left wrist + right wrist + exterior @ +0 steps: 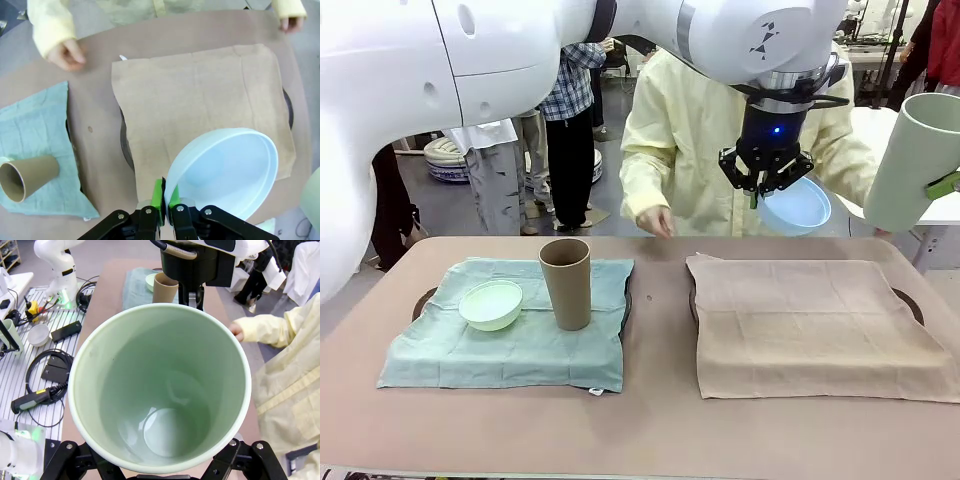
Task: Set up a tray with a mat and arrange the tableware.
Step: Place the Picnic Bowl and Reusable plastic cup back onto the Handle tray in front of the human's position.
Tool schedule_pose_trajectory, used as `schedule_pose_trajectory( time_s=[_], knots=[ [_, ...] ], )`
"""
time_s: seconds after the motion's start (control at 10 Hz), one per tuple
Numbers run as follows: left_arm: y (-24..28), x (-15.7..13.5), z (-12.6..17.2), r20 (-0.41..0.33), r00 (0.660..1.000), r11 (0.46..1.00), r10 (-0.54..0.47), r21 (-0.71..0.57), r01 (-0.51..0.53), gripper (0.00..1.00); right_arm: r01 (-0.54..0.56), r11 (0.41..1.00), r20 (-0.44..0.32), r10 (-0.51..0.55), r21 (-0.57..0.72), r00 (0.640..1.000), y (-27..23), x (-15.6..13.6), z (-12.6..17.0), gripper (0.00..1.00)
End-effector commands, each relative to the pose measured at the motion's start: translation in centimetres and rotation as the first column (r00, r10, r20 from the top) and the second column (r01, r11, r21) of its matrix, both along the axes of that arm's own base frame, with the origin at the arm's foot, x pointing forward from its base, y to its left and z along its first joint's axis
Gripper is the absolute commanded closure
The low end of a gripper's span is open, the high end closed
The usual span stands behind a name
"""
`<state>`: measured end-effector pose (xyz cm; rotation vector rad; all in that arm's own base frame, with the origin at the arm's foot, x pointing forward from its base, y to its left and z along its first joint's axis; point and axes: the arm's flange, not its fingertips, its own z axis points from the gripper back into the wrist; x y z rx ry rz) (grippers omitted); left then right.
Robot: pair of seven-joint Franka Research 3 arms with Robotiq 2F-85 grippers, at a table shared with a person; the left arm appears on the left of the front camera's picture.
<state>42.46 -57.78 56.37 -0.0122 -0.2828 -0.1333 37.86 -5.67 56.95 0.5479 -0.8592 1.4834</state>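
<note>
Two grippers are carrying tableware above the tan mat [815, 325] (its likely destination): left gripper [757, 190] pinching the blue bowl [796, 208] rim, right gripper [160, 462] clasping the sage cup [918, 160].

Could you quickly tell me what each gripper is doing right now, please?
Left gripper: shut on the light blue bowl.
Right gripper: holding the sage green cup.

Matte smooth bowls [491, 304] & cups [566, 282], creased cloth mats [815, 323], glossy plastic arm [470, 50].
</note>
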Motion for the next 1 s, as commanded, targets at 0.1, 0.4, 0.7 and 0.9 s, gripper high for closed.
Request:
schedule_pose_trajectory(
  time_s=[0.1,0.4,0.7,0.9],
  knots=[
    [-0.1,0.3,0.4,-0.005,1.000,1.000,-0.016,-0.012,0.016,1.00,-0.001,1.000,0.006,0.001,-0.006,1.000,0.1,0.1,0.0,0.73],
    [0.5,0.1,-1.7,0.016,1.000,0.999,-0.007,-0.034,0.007,0.95,-0.021,1.000,-0.025,0.021,0.007,0.999,-0.5,0.6,-2.0,0.16],
    [1.4,0.5,-7.5,-0.048,0.999,0.992,0.014,-0.128,-0.020,0.95,-0.034,0.997,-0.120,0.042,0.069,0.992,-1.8,2.5,-9.1,0.16],
    [2.5,0.3,-11.0,-0.131,0.990,0.988,0.044,-0.141,-0.063,0.95,-0.017,0.997,-0.211,0.034,0.080,0.977,-2.5,3.0,-14.2,0.16]
  ],
)
